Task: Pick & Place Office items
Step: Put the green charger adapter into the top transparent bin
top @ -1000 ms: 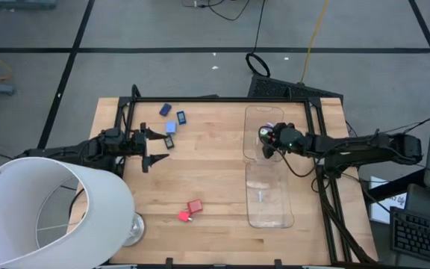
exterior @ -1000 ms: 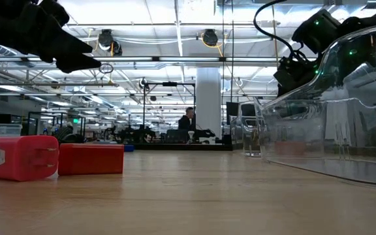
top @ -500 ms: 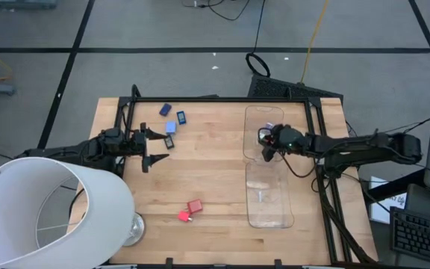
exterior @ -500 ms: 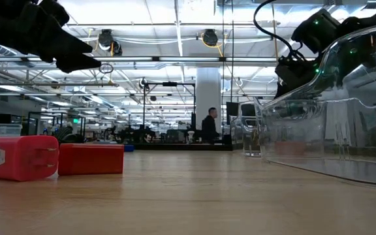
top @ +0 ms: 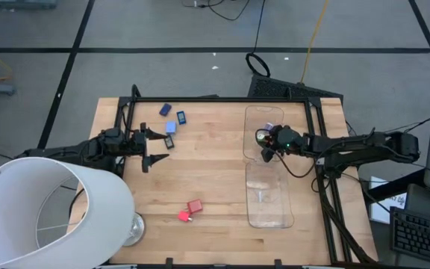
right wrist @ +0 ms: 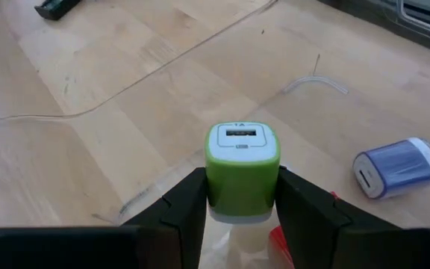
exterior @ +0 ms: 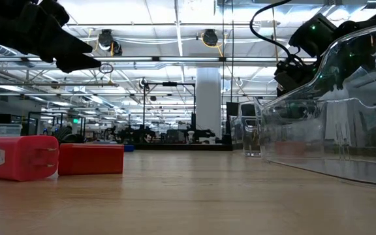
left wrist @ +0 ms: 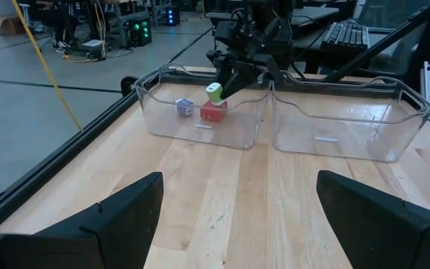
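My right gripper (top: 263, 142) hangs over the far compartment of the clear tray (top: 254, 119), shut on a green block (right wrist: 242, 161), which also shows in the left wrist view (left wrist: 214, 93). A light blue block (right wrist: 394, 168) and a red block (left wrist: 213, 112) lie on the tray floor below it. My left gripper (top: 159, 147) waits open over the table's left side. Near it lie a purple block (top: 165, 110), a light blue one (top: 171, 126), a dark blue one (top: 181, 117) and a black one (top: 169, 141). Two red blocks (top: 195, 205) (top: 184, 216) lie toward the near edge. My right gripper pinches the green block between its two fingers (right wrist: 189, 202), one on each side face (right wrist: 216, 179). The fingers slant down at it from the table's right. The block's port end faces the right wrist camera, and it hangs clear above the tray floor.
A big white lampshade (top: 51, 213) stands at the table's near left corner. The tray's near compartment (top: 271, 194) holds nothing that shows. Bare wood lies between the two arms. Black rails (top: 200, 99) run along the far edge and the sides.
My right gripper has edged a little toward the table's left above the tray's far compartment, still shut on the green block.
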Controlling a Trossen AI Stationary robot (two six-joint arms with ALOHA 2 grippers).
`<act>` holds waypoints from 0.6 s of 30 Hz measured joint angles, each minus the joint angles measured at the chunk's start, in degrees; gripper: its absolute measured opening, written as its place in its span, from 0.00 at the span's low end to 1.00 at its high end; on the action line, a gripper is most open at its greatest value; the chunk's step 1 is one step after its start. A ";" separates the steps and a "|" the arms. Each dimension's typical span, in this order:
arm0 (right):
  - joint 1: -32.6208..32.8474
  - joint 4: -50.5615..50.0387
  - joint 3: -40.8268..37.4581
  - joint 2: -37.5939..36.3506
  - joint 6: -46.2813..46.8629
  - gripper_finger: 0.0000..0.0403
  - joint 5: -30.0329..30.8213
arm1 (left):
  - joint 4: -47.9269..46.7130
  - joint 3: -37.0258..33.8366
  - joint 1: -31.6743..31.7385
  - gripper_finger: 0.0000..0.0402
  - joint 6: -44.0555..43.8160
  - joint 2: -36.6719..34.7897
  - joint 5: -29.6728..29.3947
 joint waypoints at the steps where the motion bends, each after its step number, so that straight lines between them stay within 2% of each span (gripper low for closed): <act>1: 0.00 0.00 0.00 0.00 0.00 0.34 0.00 | -0.02 0.00 0.00 0.88 0.00 0.00 0.00; 6: 0.00 0.01 0.01 0.00 0.00 0.33 0.00 | -0.02 0.00 0.00 0.88 -0.05 0.00 0.00; 18: 0.00 0.40 0.01 0.00 0.00 0.39 0.05 | -0.02 0.00 0.00 0.87 -0.07 0.00 0.01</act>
